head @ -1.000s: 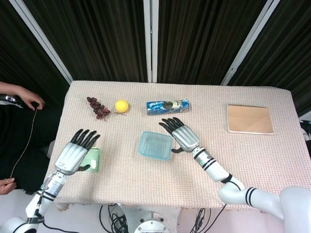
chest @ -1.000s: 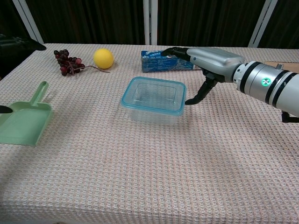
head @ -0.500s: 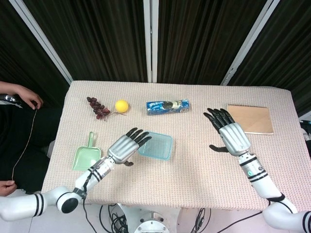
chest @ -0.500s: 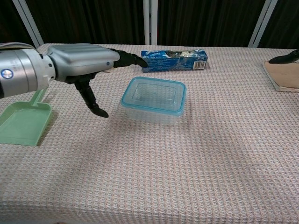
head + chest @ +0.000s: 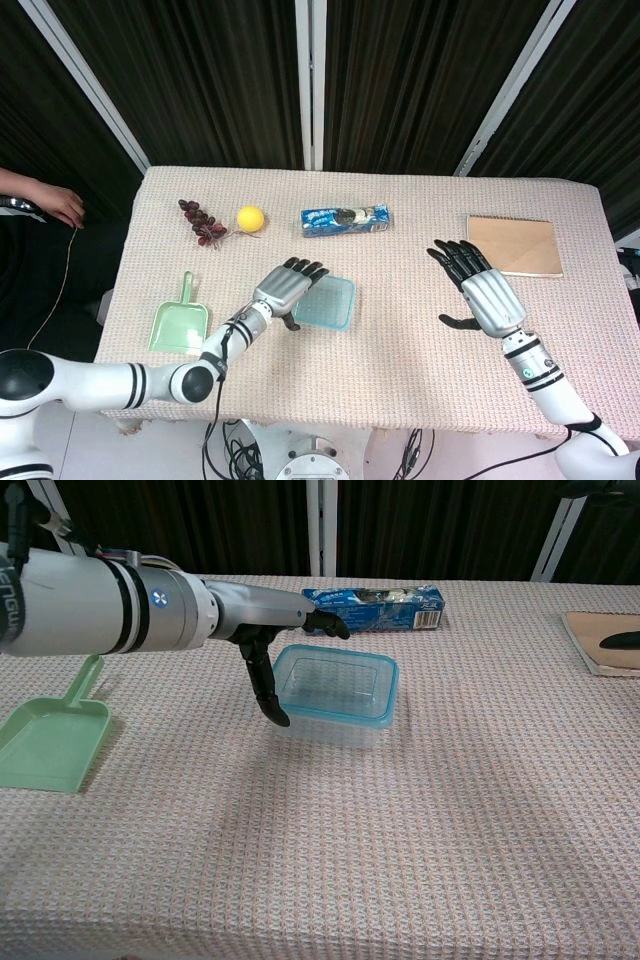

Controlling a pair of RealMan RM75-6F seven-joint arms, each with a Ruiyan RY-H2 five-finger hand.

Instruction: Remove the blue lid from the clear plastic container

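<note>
- Left hand (image 5: pixel 287 288): fingers (image 5: pixel 325 622) apart, holding nothing; they reach over the far-left edge of the lid (image 5: pixel 330 686), thumb (image 5: pixel 266 685) hanging beside the box wall. Contact w/ lid: cannot tell. Probably positioned to hook the rim.
- Box (image 5: pixel 322 302): lid on, just under/right of those fingers.
- Right hand (image 5: pixel 483 294): fingers spread, empty, well apart from box, near the notebook (image 5: pixel 513 245); likely kept out of the way.
- Scoop (image 5: pixel 178 322): beyond the left wrist side.
</note>
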